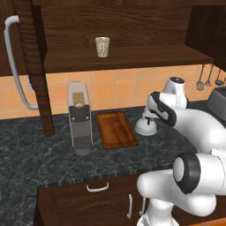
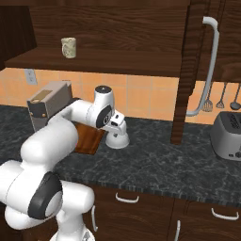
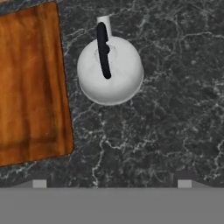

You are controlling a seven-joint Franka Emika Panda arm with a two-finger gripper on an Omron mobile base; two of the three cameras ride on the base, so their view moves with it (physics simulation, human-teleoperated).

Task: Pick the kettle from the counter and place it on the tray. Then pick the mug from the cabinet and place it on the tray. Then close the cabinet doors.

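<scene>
The silvery-white kettle [image 3: 110,70] with its black arched handle stands on the dark speckled counter [image 1: 53,150], just right of the wooden tray [image 1: 116,129]. My gripper [image 3: 111,183] hangs above the kettle [image 1: 145,128], open, its tips wide apart with nothing between them. In the right base view the hand [image 2: 118,128] hovers just over the kettle [image 2: 117,141]. The cream mug [image 1: 102,46] sits on the shelf of the open cabinet [image 1: 132,57]. Both cabinet doors stand open, one at the left [image 1: 33,53] and one at the right [image 2: 188,70].
A tall grey coffee machine [image 1: 80,118] stands left of the tray. A toaster [image 2: 228,136] sits at the far right of the counter, with utensils [image 2: 221,96] hanging on the tiled wall. Drawers with silver handles [image 1: 98,187] run below the counter.
</scene>
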